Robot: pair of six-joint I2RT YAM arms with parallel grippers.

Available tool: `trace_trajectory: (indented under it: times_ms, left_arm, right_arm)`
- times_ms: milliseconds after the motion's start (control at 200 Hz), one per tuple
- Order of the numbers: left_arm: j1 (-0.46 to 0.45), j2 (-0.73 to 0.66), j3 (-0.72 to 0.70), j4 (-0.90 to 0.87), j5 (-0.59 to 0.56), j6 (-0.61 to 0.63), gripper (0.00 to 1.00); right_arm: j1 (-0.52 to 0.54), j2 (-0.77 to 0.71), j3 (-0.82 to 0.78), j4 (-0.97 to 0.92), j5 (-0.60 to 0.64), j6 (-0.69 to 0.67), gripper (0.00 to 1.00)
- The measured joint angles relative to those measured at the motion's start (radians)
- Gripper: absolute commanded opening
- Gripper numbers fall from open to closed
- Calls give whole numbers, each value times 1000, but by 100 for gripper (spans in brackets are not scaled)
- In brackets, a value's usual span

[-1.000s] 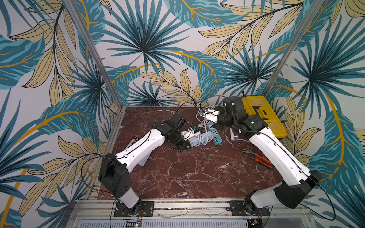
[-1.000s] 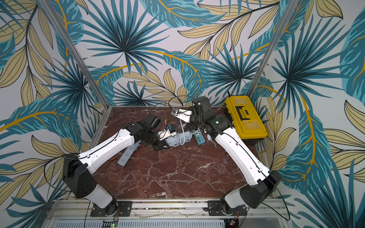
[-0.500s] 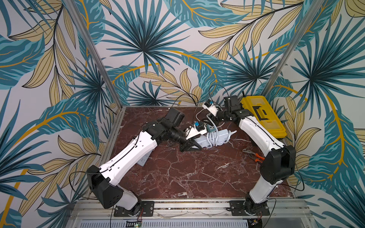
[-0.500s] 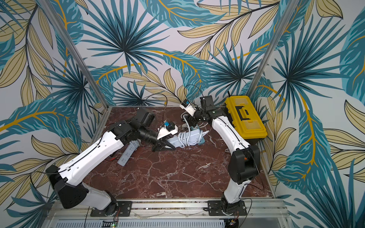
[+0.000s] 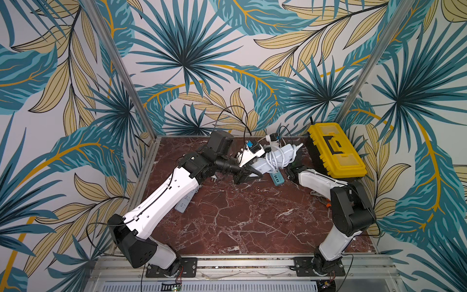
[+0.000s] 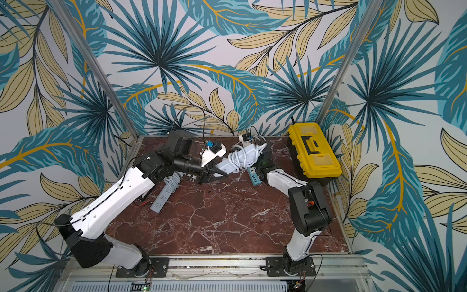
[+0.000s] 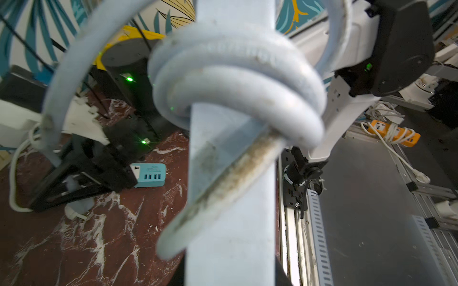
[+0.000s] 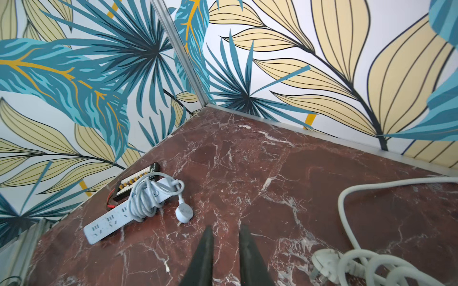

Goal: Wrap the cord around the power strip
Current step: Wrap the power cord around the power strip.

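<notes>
Left wrist view looks straight along the power strip [image 7: 230, 222], with its cord [image 7: 238, 81] coiled in several turns round the middle. In both top views the left gripper [image 5: 249, 173] is clamped on the strip's near end, holding it off the marble table [image 5: 240, 217]. The long axis runs from that gripper toward the back right corner, and the free end points at the yellow toolbox [image 5: 336, 149]. The right gripper [image 8: 225, 226] has its fingers slightly apart and empty, above the table.

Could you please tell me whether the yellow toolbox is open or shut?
Shut: the yellow toolbox has its lid flat on the base, handle folded down.
</notes>
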Motion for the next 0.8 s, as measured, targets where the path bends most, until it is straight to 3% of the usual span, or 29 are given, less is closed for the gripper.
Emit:
trace_trajectory:
  times_ms: [190,421,616,801]
  left_arm:
    - [76,0,-22,101,-194,-149,0]
    - [135,37,-84,106,-512,-122,0]
    - [110,159,-103,-9,-608,-20,0]
    - [30,153,-248,-47,-535,55,0]
  right_arm:
    - [85,-113,-73,-131,138,19,8]
    - [233,-380,-135,-477,323,-113,4]
    - [327,-515,-15,-845,515,-422,0]
    - [336,-455,216,-1054,689,-767,0]
